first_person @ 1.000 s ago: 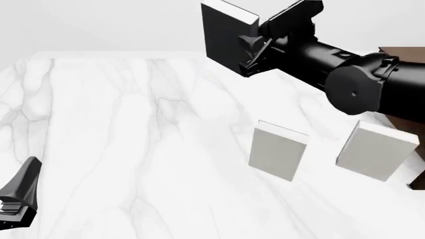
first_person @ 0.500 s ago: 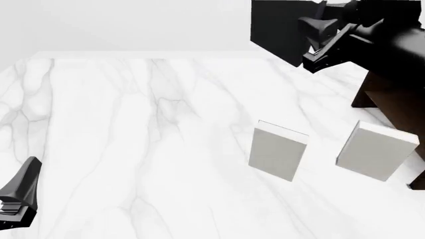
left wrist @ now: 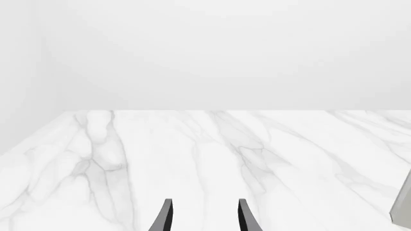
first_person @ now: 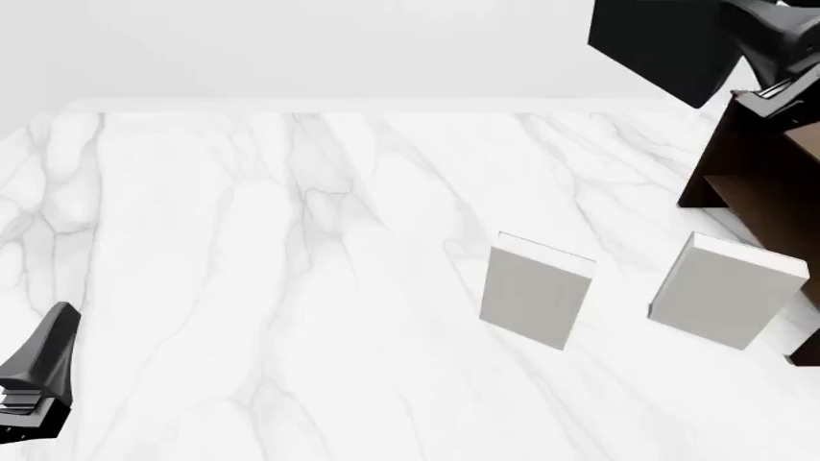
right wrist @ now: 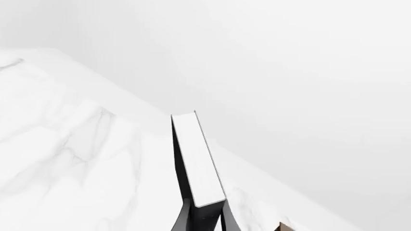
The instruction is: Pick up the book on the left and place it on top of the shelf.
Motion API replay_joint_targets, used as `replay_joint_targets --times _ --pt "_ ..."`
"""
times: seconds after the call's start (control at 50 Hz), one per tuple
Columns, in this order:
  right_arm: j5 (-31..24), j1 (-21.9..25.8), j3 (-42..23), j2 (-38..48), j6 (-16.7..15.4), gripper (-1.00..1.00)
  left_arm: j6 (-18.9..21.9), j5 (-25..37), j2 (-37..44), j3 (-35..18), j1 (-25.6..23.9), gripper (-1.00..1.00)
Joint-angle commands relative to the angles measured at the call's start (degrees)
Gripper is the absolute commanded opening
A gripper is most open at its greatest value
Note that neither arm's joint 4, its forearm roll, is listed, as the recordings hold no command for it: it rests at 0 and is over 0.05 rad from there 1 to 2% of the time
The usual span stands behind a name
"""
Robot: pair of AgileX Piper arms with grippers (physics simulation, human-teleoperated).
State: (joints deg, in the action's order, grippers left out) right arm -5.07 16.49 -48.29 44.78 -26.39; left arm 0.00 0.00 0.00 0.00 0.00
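**Inspector:** Left wrist view first. What is showing?

**Assistant:** The left gripper [left wrist: 204, 216] is sitting low over the marble table [left wrist: 192, 159], its two dark fingertips [left wrist: 165, 217] spread with nothing between them. A sliver of a pale book [left wrist: 403, 211] is showing at the frame's margin.

**Inspector:** Front view?

**Assistant:** The book [first_person: 660, 43], black-covered, is hanging in the air above the table's far right corner, just beside the upper edge of the shelf [first_person: 756, 173]. The right gripper [first_person: 775, 48] is partly cut off by the frame. Two grey-white books [first_person: 539, 288] are standing near the table's right edge, apart from each other. The left gripper is idling at the near left corner.

**Inspector:** Right wrist view?

**Assistant:** The right gripper's fingers [right wrist: 185, 216] are pinching the book at its lower end, white page edges facing the camera.

**Inspector:** Advice for the step in hand?

**Assistant:** My judgement: carrying is nearly done. The book should be travelling further right until fully over the shelf top, staying high enough to clear its edge, then lowering squarely before the fingers are releasing.
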Motion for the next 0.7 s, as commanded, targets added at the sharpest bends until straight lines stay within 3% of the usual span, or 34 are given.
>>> replay_joint_targets --times 0.02,0.34,0.38,0.7 --pt "-1.4 -2.6 0.6 -5.0 -2.6 -1.00 0.0 0.0 0.0 0.0 0.0 1.00" --pt "-2.6 -6.5 0.0 -6.6 -6.9 -1.00 0.0 0.0 0.0 0.0 0.0 1.00" --pt "-3.5 -6.9 -0.8 -6.5 -6.0 -1.00 0.0 0.0 0.0 0.0 0.0 1.00" --pt "-3.4 -12.9 -1.2 -6.8 -8.7 -1.00 0.0 0.0 0.0 0.0 0.0 1.00"
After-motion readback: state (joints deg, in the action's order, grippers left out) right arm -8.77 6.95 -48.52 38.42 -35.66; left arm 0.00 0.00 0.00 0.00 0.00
